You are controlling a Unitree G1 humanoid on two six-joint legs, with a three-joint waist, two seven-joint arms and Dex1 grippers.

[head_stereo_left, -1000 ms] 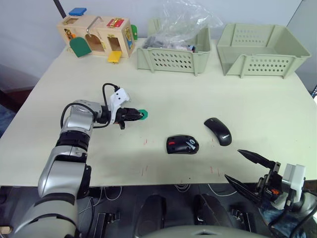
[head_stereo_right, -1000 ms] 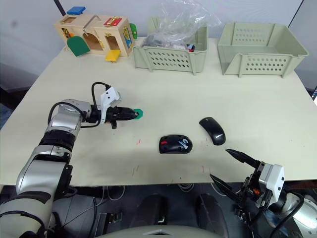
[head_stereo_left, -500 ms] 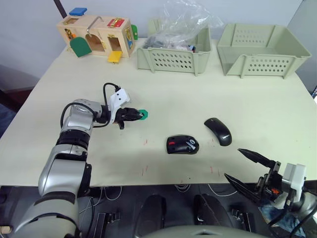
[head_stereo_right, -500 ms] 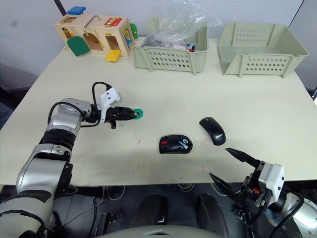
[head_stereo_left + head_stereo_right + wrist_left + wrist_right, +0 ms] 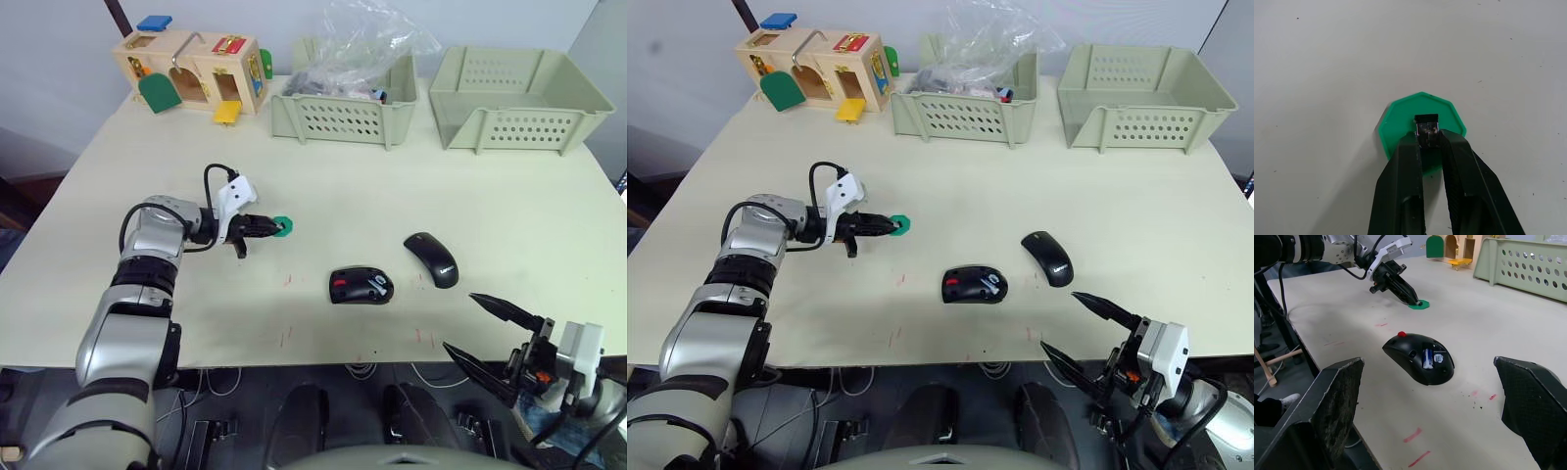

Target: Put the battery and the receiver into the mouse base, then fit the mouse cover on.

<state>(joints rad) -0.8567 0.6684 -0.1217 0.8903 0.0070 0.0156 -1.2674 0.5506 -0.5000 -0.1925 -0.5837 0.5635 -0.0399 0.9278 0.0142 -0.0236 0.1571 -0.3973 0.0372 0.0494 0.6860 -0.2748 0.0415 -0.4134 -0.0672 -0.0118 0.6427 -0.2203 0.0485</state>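
From your head camera, the left gripper (image 5: 277,228) lies low on the cream tabletop (image 5: 509,196), over a flat green disc (image 5: 283,227). The black oval mouse base (image 5: 361,285) sits to the right of the disc and nearer you, the glossy black mouse cover (image 5: 431,258) just beside it.

Your left wrist view shows the jaws nearly closed, pinching a small black-and-silver receiver (image 5: 1427,130) over the disc.

Your right wrist view shows the right gripper (image 5: 1435,413) with its jaws spread wide and empty, and the blue-and-silver battery (image 5: 1427,357) seated in the base.

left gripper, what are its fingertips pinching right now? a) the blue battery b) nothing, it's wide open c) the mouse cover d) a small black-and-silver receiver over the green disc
d: the left gripper has its fingers closed on the small receiver just above the green disc, while the battery already sits in the mouse base.
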